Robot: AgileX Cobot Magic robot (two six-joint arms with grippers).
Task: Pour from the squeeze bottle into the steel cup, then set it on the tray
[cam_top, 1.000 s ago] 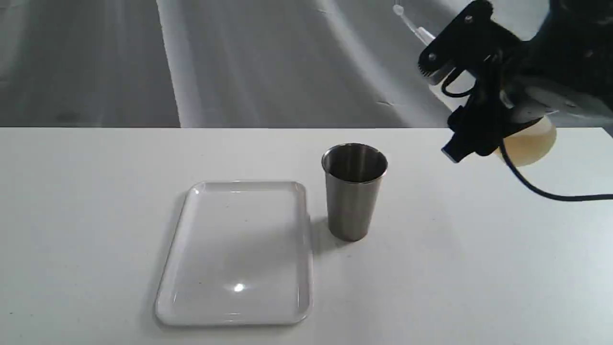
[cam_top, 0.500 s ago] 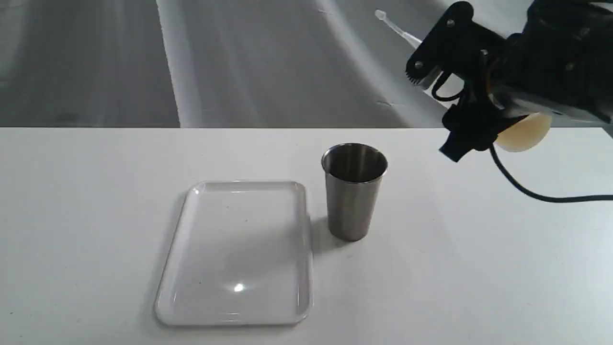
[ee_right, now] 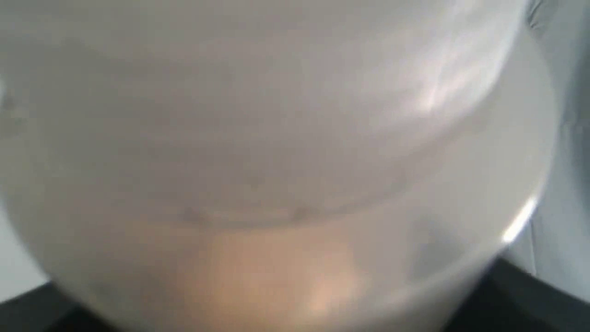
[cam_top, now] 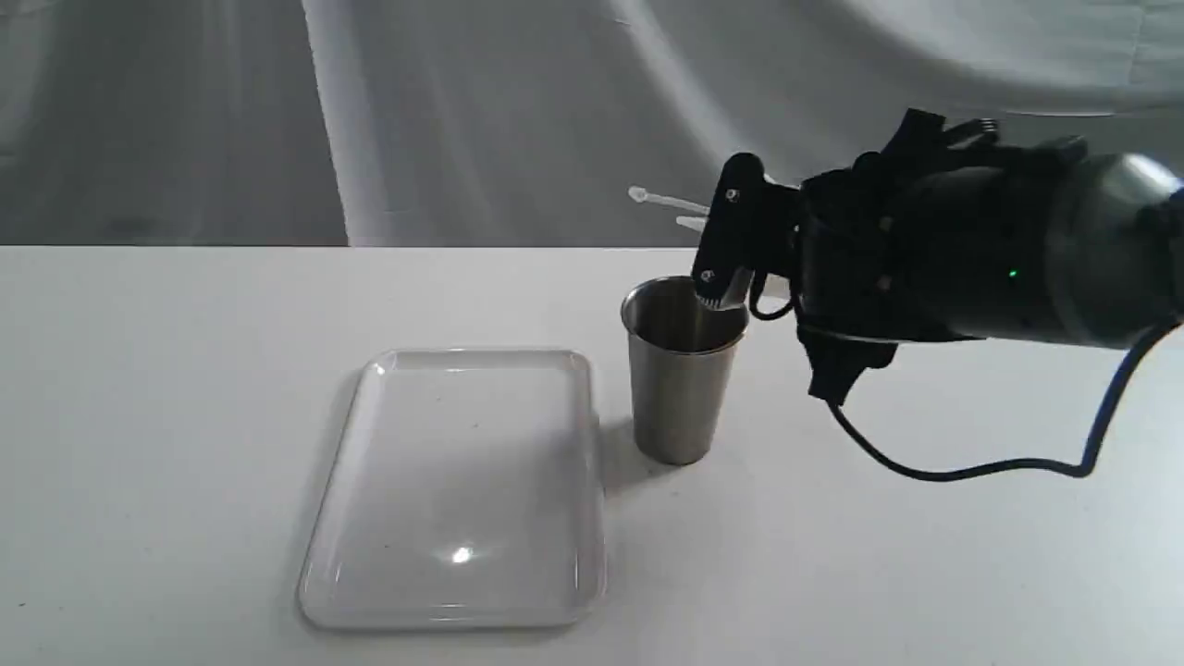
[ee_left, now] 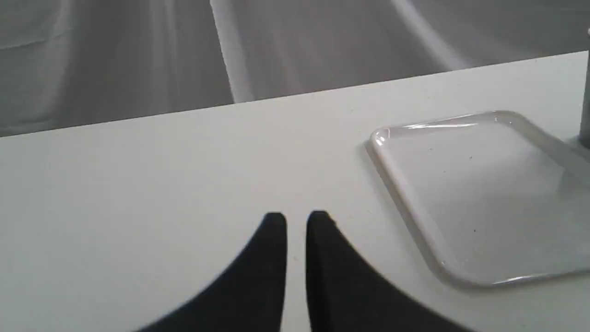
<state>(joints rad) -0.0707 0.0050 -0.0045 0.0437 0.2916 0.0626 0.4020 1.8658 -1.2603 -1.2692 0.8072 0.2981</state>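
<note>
The steel cup [cam_top: 680, 398] stands upright just right of the tray [cam_top: 462, 462]. My right gripper [cam_top: 726, 277] hovers at the cup's rim on its right side, shut on the squeeze bottle [cam_top: 692, 223]. The bottle lies tipped about level, its nozzle and cap strap [cam_top: 659, 198] sticking out leftward above the cup; its body is hidden behind the gripper. Up close in the right wrist view, the bottle [ee_right: 276, 161] fills the frame, with amber liquid [ee_right: 267, 272] inside. My left gripper [ee_left: 296, 221] hovers shut over bare table, left of the tray [ee_left: 396, 180], holding nothing.
A white table [cam_top: 925, 555] carries everything, with grey draped cloth [cam_top: 462, 120] behind its far edge. A black cable [cam_top: 971, 470] sags from the right arm in a loop beside the cup. A sliver of the cup [ee_left: 586, 115] shows at the edge of the left wrist view.
The right arm swung left and down from high at the back right to the cup's rim. The bottle tipped from steeply raised to about level, nozzle now over the cup.
</note>
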